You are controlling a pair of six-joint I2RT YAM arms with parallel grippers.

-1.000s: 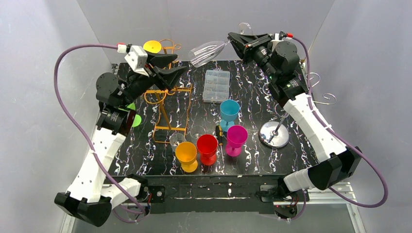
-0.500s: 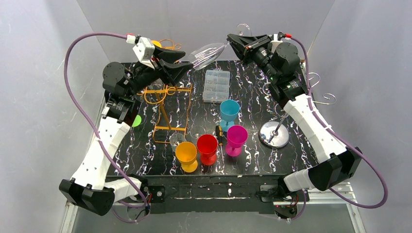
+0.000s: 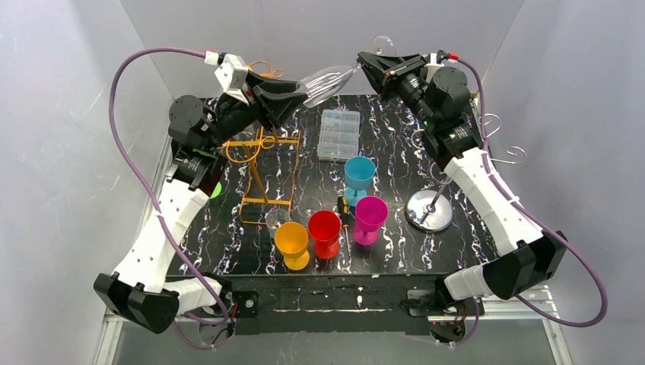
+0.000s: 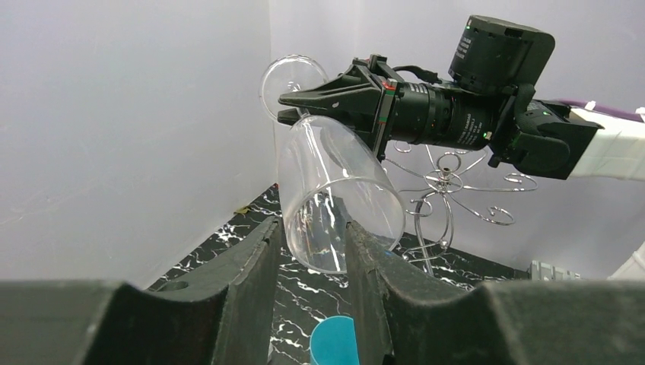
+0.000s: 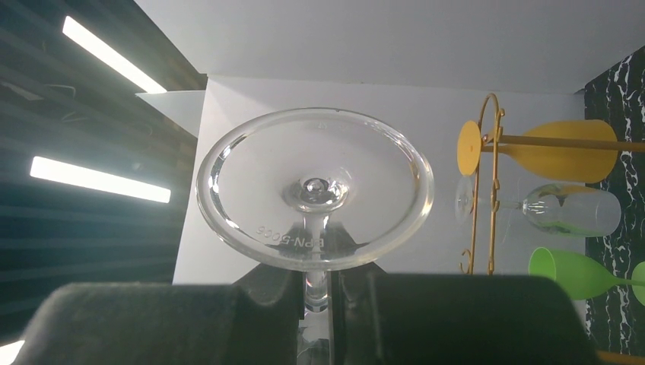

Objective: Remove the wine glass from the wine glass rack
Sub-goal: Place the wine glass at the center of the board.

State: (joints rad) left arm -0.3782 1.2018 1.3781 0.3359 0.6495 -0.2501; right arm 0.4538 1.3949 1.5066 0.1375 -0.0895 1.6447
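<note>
Handover, by the look: right gripper (image 3: 363,62) clamped on the wine glass (image 3: 323,80) stem, far side. Left gripper (image 4: 312,255) part open at the bowl's rim; next, a gentle squeeze.

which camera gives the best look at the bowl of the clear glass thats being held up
Left wrist: the clear wine glass fills the centre, its whole bowl and rim in view. Right wrist shows only its foot and stem. Top external shows the glass small and faint against the wall.
</note>
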